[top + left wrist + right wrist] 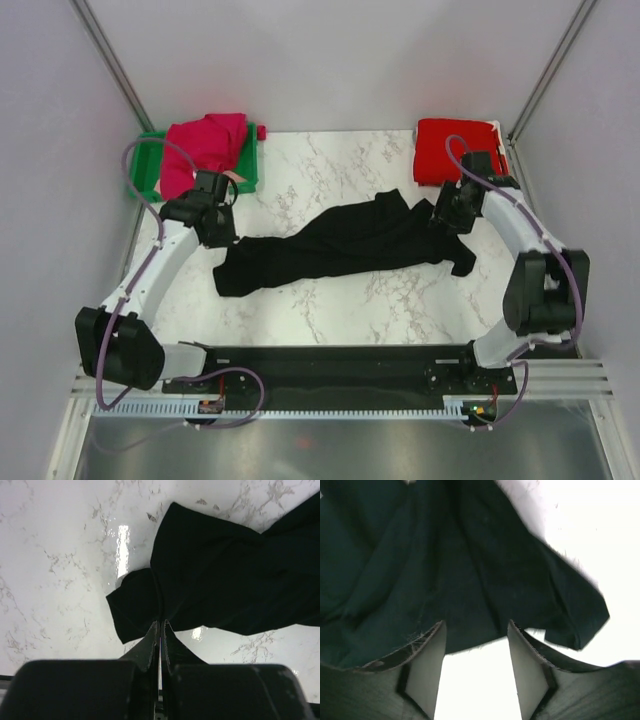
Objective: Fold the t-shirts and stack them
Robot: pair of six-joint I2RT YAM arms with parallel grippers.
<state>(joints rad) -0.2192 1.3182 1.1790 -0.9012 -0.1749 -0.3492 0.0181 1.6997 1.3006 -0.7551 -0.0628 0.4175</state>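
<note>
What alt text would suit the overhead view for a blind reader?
A crumpled black t-shirt lies stretched across a white marble table between the left arm and right arm. At the far left a magenta t-shirt lies in a green bin; a folded red t-shirt lies at the far right.

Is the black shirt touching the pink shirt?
Apart. The top view shows bare marble table between the black shirt and the pink shirt, which lies on the green bin.
</note>
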